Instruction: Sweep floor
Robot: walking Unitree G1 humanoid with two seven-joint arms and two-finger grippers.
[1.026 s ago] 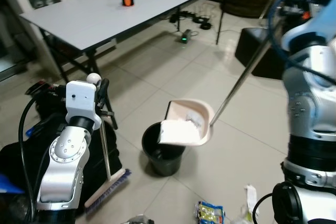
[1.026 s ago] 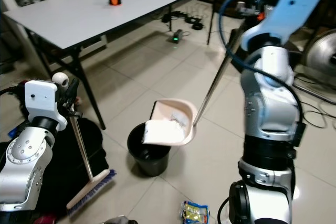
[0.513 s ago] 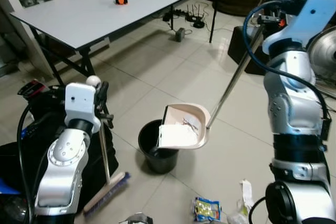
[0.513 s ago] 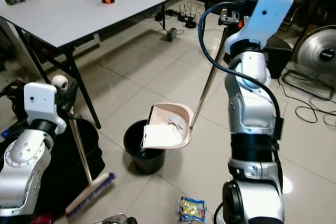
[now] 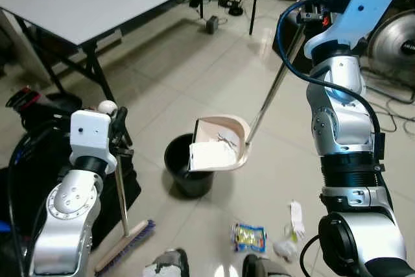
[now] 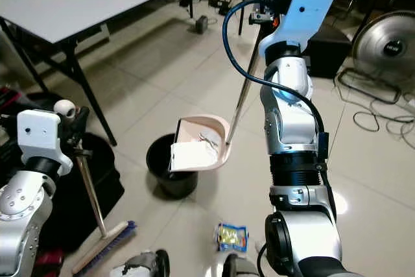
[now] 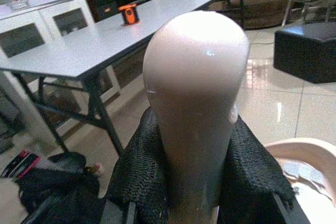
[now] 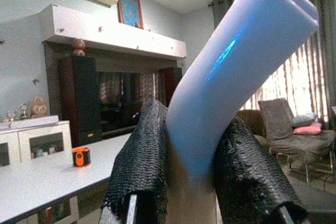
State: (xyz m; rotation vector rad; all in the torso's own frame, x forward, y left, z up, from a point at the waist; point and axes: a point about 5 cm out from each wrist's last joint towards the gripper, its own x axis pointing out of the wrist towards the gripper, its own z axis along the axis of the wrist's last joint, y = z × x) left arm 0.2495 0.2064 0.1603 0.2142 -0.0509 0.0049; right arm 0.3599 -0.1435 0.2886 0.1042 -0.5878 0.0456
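Dustpan tilts over the bin, right gripper clamping its handle; left gripper pinches the broom. Tipping slowly should prevent spills.

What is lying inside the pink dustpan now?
Inside the pink dustpan, held tilted over the black bin, lie white crumpled paper and small dark scraps. The paper may cover more; the bin's contents are too dark to tell.
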